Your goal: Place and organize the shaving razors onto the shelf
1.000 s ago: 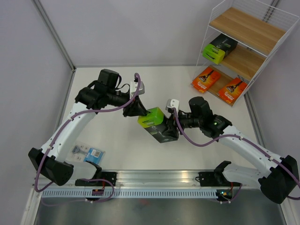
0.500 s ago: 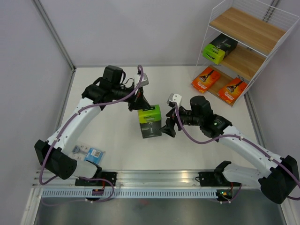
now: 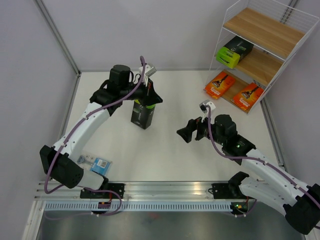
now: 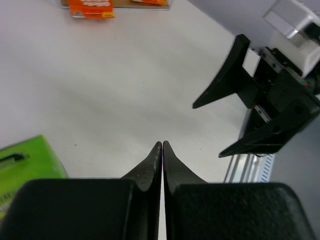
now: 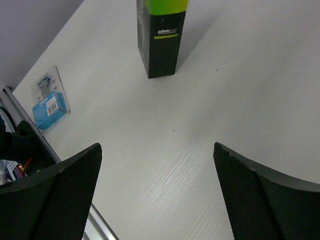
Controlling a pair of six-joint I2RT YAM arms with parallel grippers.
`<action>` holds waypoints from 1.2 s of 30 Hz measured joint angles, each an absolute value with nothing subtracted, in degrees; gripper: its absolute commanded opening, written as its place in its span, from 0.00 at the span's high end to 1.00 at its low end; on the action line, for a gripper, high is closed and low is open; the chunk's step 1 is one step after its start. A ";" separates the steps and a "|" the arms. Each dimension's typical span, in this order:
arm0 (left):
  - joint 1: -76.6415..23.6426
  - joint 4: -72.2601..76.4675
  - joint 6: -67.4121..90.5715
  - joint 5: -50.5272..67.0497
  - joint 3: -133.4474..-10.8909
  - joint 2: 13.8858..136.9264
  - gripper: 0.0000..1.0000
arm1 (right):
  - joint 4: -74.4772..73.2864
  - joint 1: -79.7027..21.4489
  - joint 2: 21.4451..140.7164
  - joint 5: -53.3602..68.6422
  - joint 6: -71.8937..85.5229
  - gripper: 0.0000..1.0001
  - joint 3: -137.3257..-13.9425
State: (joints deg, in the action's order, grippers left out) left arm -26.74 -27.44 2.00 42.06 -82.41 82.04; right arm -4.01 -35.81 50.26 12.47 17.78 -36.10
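Observation:
One black razor box with a lime-green end (image 3: 142, 116) (image 5: 160, 42) stands upright on the table, left of centre. My left gripper (image 3: 155, 100) (image 4: 162, 145) hovers at its top right, shut with nothing between the fingers; the green end (image 4: 25, 167) shows just left of them. My right gripper (image 3: 186, 131) (image 5: 157, 146) is wide open and empty, well right of the box. The shelf (image 3: 280, 47) holds another black-and-green box (image 3: 232, 52) on its middle board and two orange cards (image 3: 221, 84) (image 3: 248, 95) on the lowest. A blue blister pack (image 3: 95, 163) (image 5: 50, 100) lies near the left arm's base.
The shelf's top board (image 3: 262, 30) is bare. A metal rail (image 3: 165, 192) runs along the table's near edge. Grey walls close off the back and the left side.
The box, held between both grippers a second ago, now stands upright farther back and left. The right gripper has opened wide and drawn back to the right. The left gripper has shut.

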 measured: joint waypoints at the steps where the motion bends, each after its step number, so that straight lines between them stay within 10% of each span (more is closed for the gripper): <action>1: -26.74 -27.24 2.17 40.05 -82.28 82.02 0.92 | -3.07 -35.81 50.43 12.10 19.49 0.02 -35.68; 7: -26.35 -29.06 4.10 18.76 -81.49 83.00 0.79 | 1.72 -35.81 53.95 12.05 25.87 0.02 -34.96; 14: -23.18 -31.59 10.70 1.93 -82.35 89.56 0.25 | 3.88 -35.81 57.89 11.18 29.65 0.02 -34.94; 27: -11.38 -31.18 18.79 0.67 -92.16 113.01 0.29 | 7.75 -35.81 59.09 4.56 39.48 0.02 -28.10; 36: -12.43 -24.21 26.39 7.29 -82.48 112.99 0.55 | 7.73 -35.81 60.49 1.34 40.93 0.02 -27.90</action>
State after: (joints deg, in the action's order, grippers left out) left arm -12.43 -24.21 26.39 7.29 -82.48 112.99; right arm 7.73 -35.81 60.49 1.34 40.93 -27.90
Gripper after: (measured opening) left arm 0.475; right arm 0.979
